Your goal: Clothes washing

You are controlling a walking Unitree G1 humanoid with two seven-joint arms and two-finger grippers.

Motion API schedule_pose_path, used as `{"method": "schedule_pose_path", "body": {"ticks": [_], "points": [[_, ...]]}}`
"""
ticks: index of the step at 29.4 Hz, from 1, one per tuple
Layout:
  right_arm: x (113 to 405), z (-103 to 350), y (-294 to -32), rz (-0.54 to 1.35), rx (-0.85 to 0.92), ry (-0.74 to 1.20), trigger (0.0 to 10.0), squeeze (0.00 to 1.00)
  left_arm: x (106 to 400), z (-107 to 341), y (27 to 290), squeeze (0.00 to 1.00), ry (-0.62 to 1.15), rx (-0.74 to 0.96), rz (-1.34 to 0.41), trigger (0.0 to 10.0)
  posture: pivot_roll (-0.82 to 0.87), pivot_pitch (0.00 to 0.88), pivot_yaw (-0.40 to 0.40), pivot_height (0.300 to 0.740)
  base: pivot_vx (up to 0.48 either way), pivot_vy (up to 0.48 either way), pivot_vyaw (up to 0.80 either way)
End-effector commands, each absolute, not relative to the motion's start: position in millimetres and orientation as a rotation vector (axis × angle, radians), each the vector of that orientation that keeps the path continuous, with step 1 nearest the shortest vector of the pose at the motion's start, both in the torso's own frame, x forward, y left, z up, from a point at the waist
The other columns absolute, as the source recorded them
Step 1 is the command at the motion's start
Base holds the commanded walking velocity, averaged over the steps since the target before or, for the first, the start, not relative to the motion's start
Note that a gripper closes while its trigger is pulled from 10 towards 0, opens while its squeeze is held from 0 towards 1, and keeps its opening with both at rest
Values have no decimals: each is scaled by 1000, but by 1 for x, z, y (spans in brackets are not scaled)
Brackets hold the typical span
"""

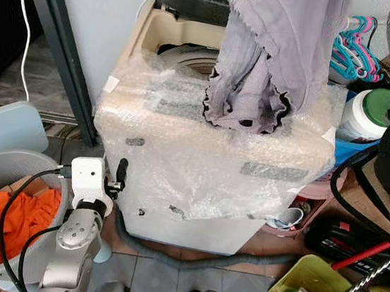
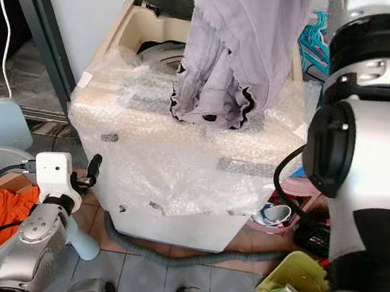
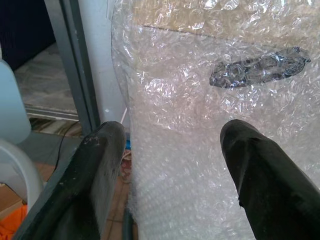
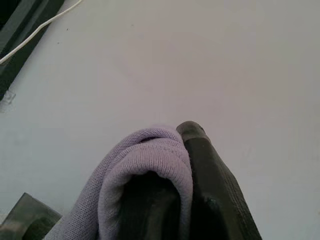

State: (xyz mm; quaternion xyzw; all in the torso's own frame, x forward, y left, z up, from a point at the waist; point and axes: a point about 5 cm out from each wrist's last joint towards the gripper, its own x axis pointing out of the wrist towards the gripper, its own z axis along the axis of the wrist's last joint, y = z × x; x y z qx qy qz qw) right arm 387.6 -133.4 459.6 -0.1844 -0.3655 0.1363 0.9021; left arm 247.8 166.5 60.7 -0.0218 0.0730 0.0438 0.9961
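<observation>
Basically, the lilac garment (image 1: 277,56) should be carried a bit further back before it's let go, so the hem clears the bubble-wrapped washing machine (image 1: 206,169) and ends up in the open drum (image 1: 191,59). It's clamped in the right gripper (image 4: 187,150), draped over a finger and hanging below it, its hem in the air above the machine's top. The left gripper (image 3: 172,165) is held wide open and empty, low by the machine's front.
</observation>
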Motion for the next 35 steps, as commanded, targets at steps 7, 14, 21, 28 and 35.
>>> {"method": "schedule_pose_path", "body": {"ticks": [7,14,21,28,35], "points": [[413,319,-100,686,-400,-350,10000,0,235,67,162,0,145,-16,62,10000,34,154,-44,740,0,0,0],[408,251,-110,727,-347,-203,10000,0,218,70,163,0,172,-3,37,10000,40,225,-26,740,0,0,0],[411,236,-129,611,-324,-114,10000,0,195,69,163,0,223,21,-8,10000,54,273,-13,740,0,0,0],[422,272,-144,417,-482,-117,10000,1000,175,77,158,0,251,52,-49,10000,82,343,-20,740,0,0,0],[413,342,-138,317,-644,-503,10000,1000,174,81,154,0,262,55,-67,10000,69,351,-20,740,0,0,0]]}}
